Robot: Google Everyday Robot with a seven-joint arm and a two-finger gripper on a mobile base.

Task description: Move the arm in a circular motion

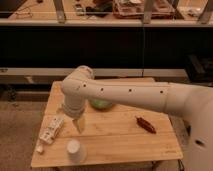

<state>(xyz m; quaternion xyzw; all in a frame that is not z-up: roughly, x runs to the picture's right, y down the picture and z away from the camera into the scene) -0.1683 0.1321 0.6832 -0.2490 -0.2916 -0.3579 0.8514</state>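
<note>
In the camera view, danger first. Risks knocking over the white cup, upright near the front edge of the wooden worktop and just in front of the pincer, if swung forward and lowered. Risks likewise brushing the white item, lying flat just beside the pincer, and shoving it toward the worktop's edge. Could also catch the green bowl, half hidden behind the forearm, with a thick link passing high above it. Less threat to the reddish-brown item, well apart toward the other side of the top and too blurred to name further. Safer, probably, to trace the circle high above the boards. As for pose: brings the arm in as a long cream-white forearm, nearly level, from the right of the frame across the worktop. Bends sharply at the bulbous elbow over the left half, then drops a short link almost straight down. Ends in the pale pincer, pointed downward, well above the wood and apparently touching nothing. Cannot tell whether released or clenched.
</note>
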